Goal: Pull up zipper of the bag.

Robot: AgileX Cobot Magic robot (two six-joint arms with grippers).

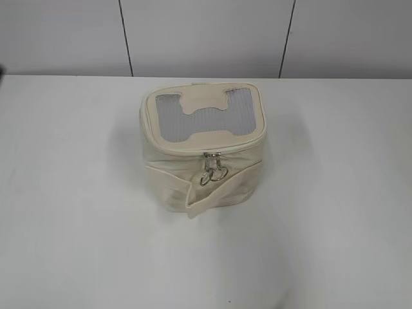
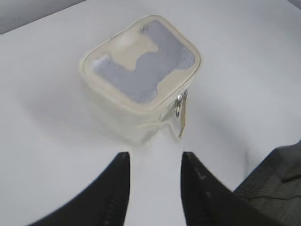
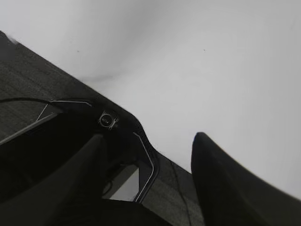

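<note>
Cream bag [image 1: 203, 145] (no readable writing), zipper [image 1: 212, 156] closed, left gripper [image 2: 155, 162] and right gripper [image 3: 146, 150] part open, empty

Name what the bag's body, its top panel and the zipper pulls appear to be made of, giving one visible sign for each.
Bag body: probably cream leatherette, smooth with soft creases. Top panel: likely grey mesh, faintly ribbed, in a cream-framed bone-shaped window. Zipper pulls: metal, silvery glinting rings.

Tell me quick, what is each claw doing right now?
Left gripper: open, holding nothing, short of the bag.
Right gripper: open, holding nothing, over bare table.
</note>
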